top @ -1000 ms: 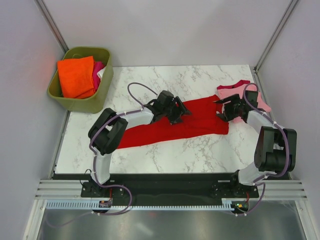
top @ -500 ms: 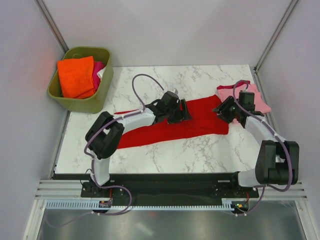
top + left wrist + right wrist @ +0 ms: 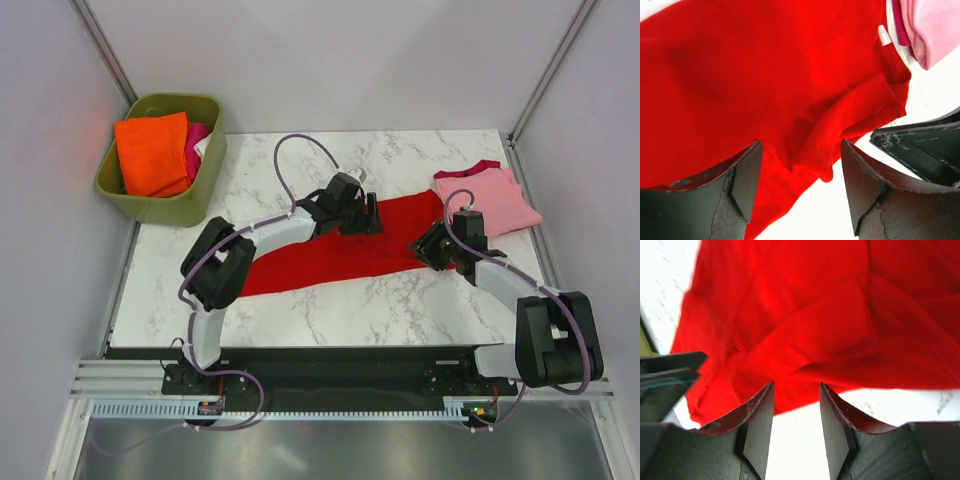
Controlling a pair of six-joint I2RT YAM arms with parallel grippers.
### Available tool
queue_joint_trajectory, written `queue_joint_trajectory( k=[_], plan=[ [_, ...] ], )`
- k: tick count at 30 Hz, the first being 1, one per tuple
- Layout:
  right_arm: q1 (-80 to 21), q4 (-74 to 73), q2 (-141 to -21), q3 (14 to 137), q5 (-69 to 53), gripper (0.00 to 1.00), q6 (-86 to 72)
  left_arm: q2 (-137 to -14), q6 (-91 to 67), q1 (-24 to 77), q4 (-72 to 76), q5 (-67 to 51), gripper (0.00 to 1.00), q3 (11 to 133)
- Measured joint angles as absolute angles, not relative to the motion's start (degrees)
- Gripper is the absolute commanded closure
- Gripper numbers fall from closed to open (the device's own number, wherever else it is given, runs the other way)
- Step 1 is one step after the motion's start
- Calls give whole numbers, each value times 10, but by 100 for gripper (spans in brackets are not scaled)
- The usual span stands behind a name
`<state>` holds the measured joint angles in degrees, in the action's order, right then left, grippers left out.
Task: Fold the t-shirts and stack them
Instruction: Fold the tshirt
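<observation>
Now the red t-shirt (image 3: 340, 258) lies wrinkly on the table (image 3: 350, 312); left pincer (image 3: 800, 146) and right pincer (image 3: 796, 387) hang open above it.

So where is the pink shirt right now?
In the top view, the pink shirt lies on the table's far right, next to the red shirt's end.

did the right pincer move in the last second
Yes, the right pincer went left and toward the near edge, away from the pink t-shirt, over the red t-shirt.
</observation>
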<state>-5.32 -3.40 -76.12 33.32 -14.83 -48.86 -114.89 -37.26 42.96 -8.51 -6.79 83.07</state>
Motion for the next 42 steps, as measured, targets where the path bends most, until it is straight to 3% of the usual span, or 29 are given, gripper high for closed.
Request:
queue_joint_trajectory(
  k=[11,27,31,42],
  plan=[
    [-55,27,-824,339,-135,53,-520,-1197,-357,424,-89,-106,38,861],
    [-61,53,-856,345,-119,53,-544,-1249,-357,422,-58,-166,43,887],
    [-63,57,-856,348,-115,46,-554,-1270,-358,421,-54,-184,43,900],
    [-67,73,-874,377,-104,44,-571,-1288,-362,415,-46,-225,44,916]
  ],
)
